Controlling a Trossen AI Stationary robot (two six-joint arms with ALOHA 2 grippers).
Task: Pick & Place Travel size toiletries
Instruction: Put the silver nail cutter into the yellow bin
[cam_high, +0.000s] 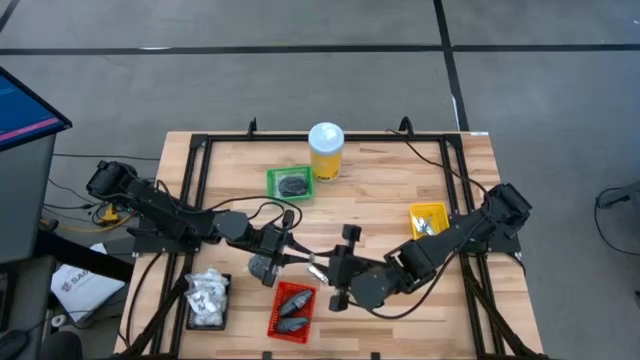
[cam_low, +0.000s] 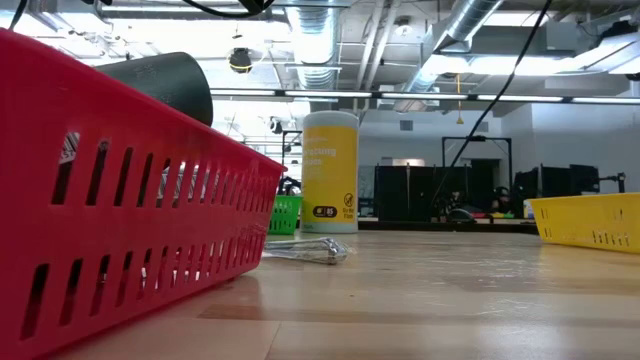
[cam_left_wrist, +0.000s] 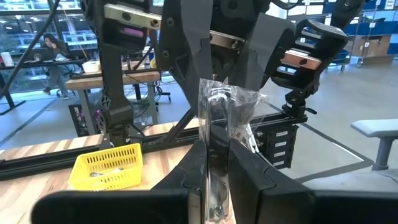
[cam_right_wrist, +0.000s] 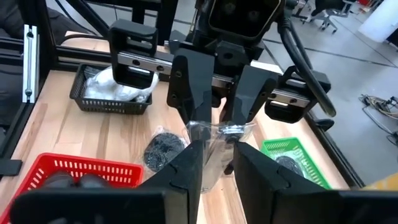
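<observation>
Gripping: only the left gripper is closed on one clear plastic packet with a thin silvery tube inside; the two grippers meet over the middle of the table, near its front edge.
Left gripper: its fingers are clenched on one end of the packet; in the left wrist view the packet stands up between its two dark fingers.
Right gripper: it is still partly open around the other end of the same packet; in the right wrist view the crinkled plastic lies between its fingers and those of the other arm.
Packet position: lifted off the wood, between the two grippers, just behind the red tray.
Dark grey puck: it lies on the bare table below the left gripper, beside the red tray.
Red tray: at the front of the table, with dark bottles inside.
Black tray: at the front left, filled with white sachets.
Green tray: behind the centre, with dark round things in it.
Yellow tray: on the right side, with some thin silvery items inside.
Yellow jar: upright with a white lid, just beside the green tray.
Loose item: in the low view another clear packet lies on the table in front of the jar.
</observation>
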